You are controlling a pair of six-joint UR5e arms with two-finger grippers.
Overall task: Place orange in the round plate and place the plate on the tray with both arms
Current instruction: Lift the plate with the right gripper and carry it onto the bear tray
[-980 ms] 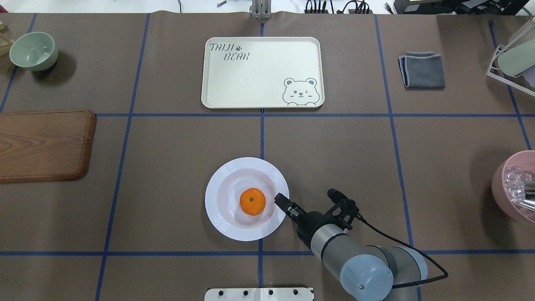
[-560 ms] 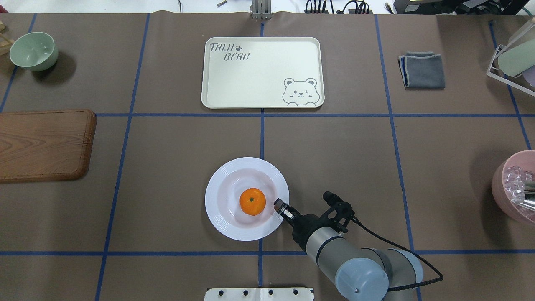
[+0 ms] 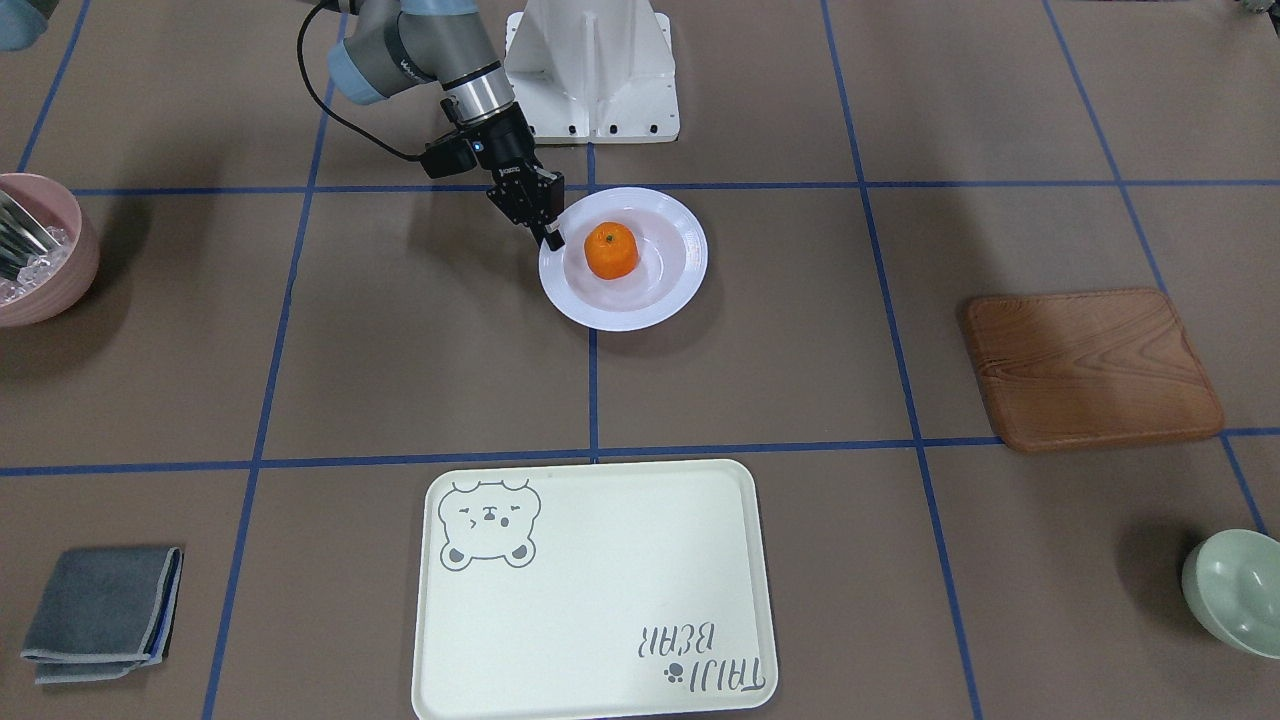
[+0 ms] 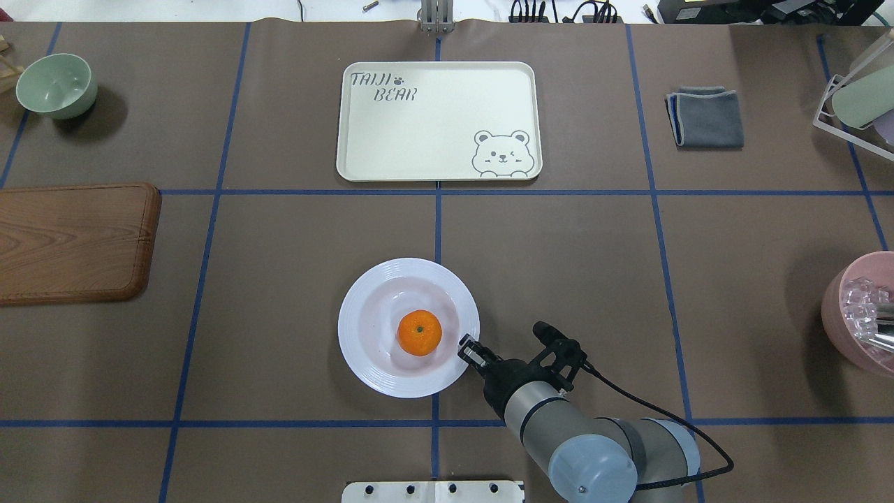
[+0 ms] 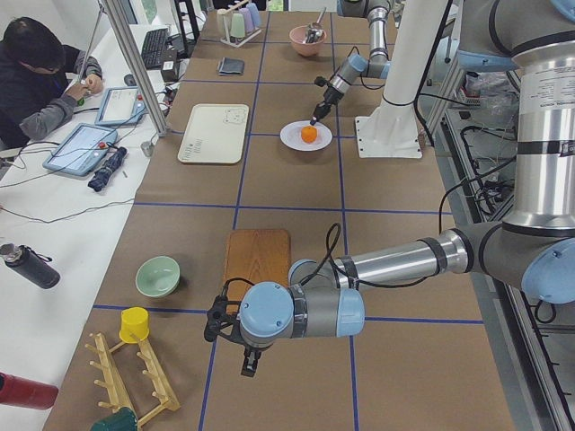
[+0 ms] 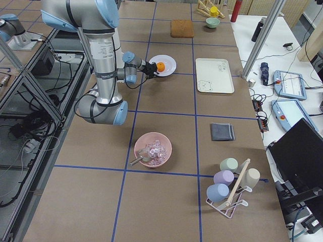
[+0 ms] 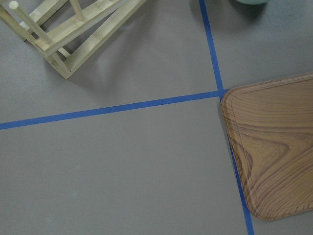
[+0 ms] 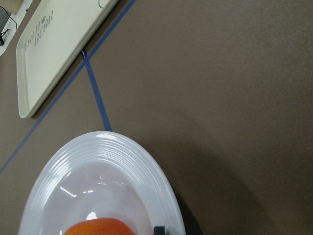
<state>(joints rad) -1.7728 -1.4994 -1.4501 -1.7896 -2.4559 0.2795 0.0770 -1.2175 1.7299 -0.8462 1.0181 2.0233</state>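
Note:
The orange (image 4: 419, 332) lies in the sunken centre of the white round plate (image 4: 363, 349), which sits near the table's front middle. My right gripper (image 4: 466, 347) is at the plate's right rim and shut on it, one finger over the edge; the front-facing view shows the same gripper (image 3: 549, 236) pinching the rim. In the right wrist view the plate (image 8: 98, 147) throws a dark shadow under its near edge. The cream tray (image 4: 433, 119) lies beyond the plate with nothing on it. My left gripper (image 5: 250, 364) hangs far to the left near the wooden board; whether it is open or shut I cannot tell.
A brown wooden board (image 4: 73, 241) lies at the left edge, with a pale green bowl (image 4: 56, 85) behind it. On the right are a folded grey cloth (image 4: 705, 117), a pink bowl (image 4: 859, 311) and a cup rack (image 4: 859, 98). A person sits beyond the table's far side.
The right arm has barely moved with its gripper at the rim. The plate with the orange has shifted slightly left and away.

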